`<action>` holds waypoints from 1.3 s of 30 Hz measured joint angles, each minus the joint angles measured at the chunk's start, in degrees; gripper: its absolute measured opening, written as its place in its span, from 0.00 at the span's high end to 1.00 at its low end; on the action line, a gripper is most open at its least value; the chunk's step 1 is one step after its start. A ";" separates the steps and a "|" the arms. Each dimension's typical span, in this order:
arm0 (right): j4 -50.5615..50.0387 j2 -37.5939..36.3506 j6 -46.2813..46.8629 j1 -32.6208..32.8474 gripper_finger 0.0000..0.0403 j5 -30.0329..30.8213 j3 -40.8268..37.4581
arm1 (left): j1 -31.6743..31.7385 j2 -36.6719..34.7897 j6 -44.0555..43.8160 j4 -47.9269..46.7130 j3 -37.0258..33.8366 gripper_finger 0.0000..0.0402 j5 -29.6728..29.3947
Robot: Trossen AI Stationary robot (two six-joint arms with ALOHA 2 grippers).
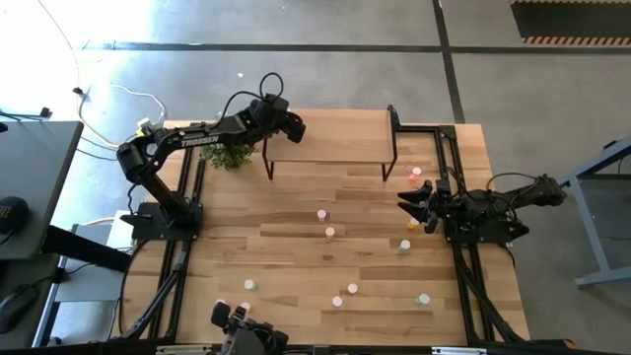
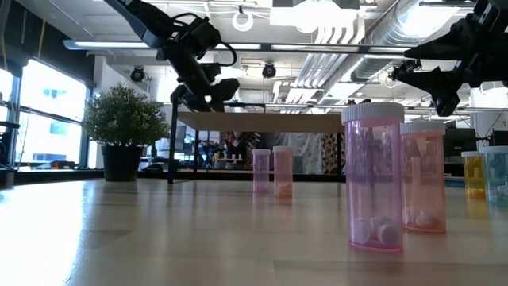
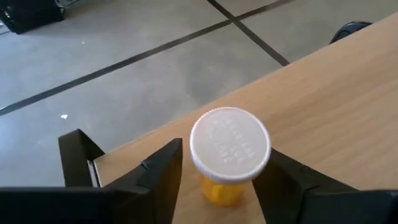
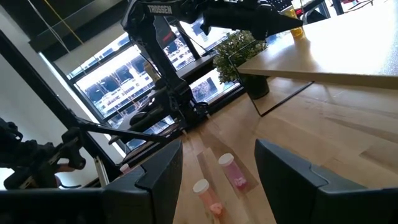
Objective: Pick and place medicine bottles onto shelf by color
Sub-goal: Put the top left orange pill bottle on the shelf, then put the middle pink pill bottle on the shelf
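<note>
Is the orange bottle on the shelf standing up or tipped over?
Standing up. The left wrist view looks down on the orange bottle's round white cap, its body straight below on the shelf, between the left tool's spread fingers.

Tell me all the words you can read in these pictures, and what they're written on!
"TROSSEN": white letters on the left arm, seen from above.
"TROSSEN": again on that arm in the right wrist view.
White cap of the orange bottle: raised letters, too blurred to read.
Nothing else is readable.
</note>
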 joint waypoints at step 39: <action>0.57 0.01 4.65 0.07 0.52 -3.42 0.00 | -9.99 -19.15 11.49 -4.76 0.11 0.47 0.18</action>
